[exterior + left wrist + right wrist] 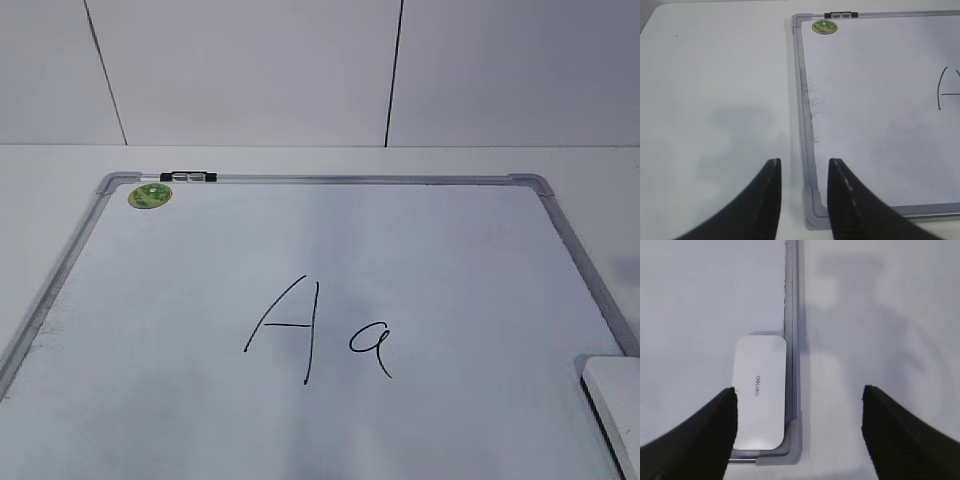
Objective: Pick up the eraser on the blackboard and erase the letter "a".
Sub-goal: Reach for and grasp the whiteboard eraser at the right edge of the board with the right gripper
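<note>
The blackboard [330,250] is a white board with a grey frame, lying flat. A large "A" [285,330] and the small letter "a" [370,345] are written near its middle. The eraser [615,405], a white rounded block with grey lettering, lies in the board's near right corner; it also shows in the right wrist view [760,392]. My right gripper [797,400] is open above that corner, its left finger next to the eraser. My left gripper [804,167] is open and empty above the board's near left corner [812,215]. Neither gripper shows in the exterior view.
A round green sticker [149,195] and a black-and-silver clip [187,177] sit at the board's far left corner. The white table [715,100] extends left of the board and also right of it [880,315]. A white wall [320,70] stands behind.
</note>
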Controlling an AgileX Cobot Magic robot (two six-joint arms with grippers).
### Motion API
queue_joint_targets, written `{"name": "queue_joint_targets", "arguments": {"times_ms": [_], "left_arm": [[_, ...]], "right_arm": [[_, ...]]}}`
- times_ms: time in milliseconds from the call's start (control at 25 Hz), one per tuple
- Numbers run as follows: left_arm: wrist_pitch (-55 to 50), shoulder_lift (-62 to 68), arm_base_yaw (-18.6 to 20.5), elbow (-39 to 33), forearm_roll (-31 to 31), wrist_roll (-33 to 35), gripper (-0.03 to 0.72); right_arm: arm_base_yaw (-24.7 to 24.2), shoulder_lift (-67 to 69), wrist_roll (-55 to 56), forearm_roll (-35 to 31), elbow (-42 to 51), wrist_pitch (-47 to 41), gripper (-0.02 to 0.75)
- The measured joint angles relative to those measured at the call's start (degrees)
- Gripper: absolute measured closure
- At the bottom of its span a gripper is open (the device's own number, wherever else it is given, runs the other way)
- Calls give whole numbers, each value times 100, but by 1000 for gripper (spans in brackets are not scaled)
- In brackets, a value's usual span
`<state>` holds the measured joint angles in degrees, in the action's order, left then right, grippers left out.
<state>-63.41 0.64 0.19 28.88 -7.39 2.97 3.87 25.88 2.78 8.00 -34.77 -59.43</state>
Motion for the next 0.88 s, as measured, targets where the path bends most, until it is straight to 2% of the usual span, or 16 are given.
{"name": "queue_joint_targets", "arguments": {"times_ms": [320,520,880], "left_arm": [[0,0,0,0,-13,0,449],[0,0,0,0,-13,0,449],[0,0,0,0,-22,0,449]], "right_arm": [[0,1254,-108,-272,-258,176,146],[0,2195,-108,-625,-608,116,80],[0,3462,-110,-891,-1150,-609,62]]}}
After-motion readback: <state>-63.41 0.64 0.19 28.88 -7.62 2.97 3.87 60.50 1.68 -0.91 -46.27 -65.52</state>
